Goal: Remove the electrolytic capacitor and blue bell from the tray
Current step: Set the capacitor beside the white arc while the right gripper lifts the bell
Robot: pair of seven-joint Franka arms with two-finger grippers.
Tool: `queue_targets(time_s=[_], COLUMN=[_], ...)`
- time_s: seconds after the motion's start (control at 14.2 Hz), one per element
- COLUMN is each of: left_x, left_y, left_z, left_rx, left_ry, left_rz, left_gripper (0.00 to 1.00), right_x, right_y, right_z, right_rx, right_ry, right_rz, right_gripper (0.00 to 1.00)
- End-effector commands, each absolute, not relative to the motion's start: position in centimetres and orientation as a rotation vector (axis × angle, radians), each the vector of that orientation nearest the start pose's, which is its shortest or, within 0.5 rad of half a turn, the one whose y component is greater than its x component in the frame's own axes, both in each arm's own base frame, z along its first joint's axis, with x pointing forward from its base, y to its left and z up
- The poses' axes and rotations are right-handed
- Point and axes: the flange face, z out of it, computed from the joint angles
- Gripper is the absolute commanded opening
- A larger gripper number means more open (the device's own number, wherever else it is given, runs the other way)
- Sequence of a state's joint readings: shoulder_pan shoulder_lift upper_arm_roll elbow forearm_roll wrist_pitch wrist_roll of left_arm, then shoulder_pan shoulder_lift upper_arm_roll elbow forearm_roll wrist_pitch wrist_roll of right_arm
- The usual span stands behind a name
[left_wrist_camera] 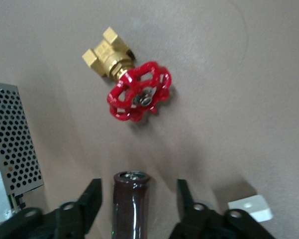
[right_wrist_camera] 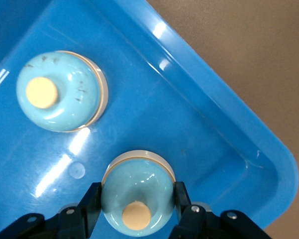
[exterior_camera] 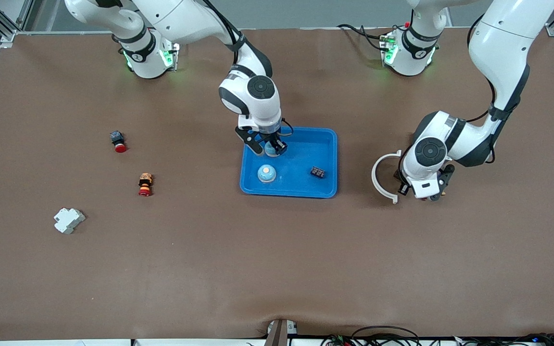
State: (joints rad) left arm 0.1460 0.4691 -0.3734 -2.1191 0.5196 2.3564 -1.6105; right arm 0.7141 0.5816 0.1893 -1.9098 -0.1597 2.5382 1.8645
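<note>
Right end effector (right_wrist_camera: 135, 203) is clamped on a blue bell (right_wrist_camera: 137, 198) inside the tray (exterior_camera: 327, 166); lift vertically, clearing the rim. Left end effector (left_wrist_camera: 138, 206) stands parted around the electrolytic capacitor (left_wrist_camera: 131, 204), outside the tray on the worktop (exterior_camera: 277, 269); withdraw without toppling it.

Right arm hides most of one blue bell (exterior_camera: 271, 150); capacitor (left_wrist_camera: 131, 204) cut off.

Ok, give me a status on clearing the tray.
Done: the electrolytic capacitor is out of the tray, lying on the table between the open fingers of the left end effector. In hand: the right end effector is shut on one blue bell inside the tray. Left: lifting that bell out. A second blue bell and a small black block remain in the tray.
</note>
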Motion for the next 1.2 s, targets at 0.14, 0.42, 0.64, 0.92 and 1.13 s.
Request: queue_targets(time_s=[0.14, 0.42, 0.64, 0.92, 1.13], left_x=[55.4, 55.5, 55.1, 53.8, 53.5], left_y=[-12.2, -16.3, -20.5, -27.3, -30.5], left_z=[24.4, 26.2, 27.4, 26.9, 26.1], left_rx=[-2.578, -2.625, -2.660, -2.638, -2.626], left_ry=[-1.416, -1.492, -1.557, -1.664, -1.709], left_rz=[-0.182, -0.125, -0.081, -0.050, -0.027], left_gripper=[1.00, 1.00, 1.00, 1.00, 1.00], right_x=[41.1, 43.9, 46.1, 50.9, 53.9], right_y=[49.4, 44.7, 38.9, 26.9, 19.1], right_z=[23.3, 30.5, 34.4, 35.7, 35.6], right_rx=[-2.805, -2.965, -3.075, -3.142, -3.146], right_ry=[1.356, 1.287, 1.148, 0.899, 0.794], right_rz=[-0.044, 0.070, 0.152, 0.200, 0.202], right_gripper=[0.00, 0.00, 0.00, 0.00, 0.00])
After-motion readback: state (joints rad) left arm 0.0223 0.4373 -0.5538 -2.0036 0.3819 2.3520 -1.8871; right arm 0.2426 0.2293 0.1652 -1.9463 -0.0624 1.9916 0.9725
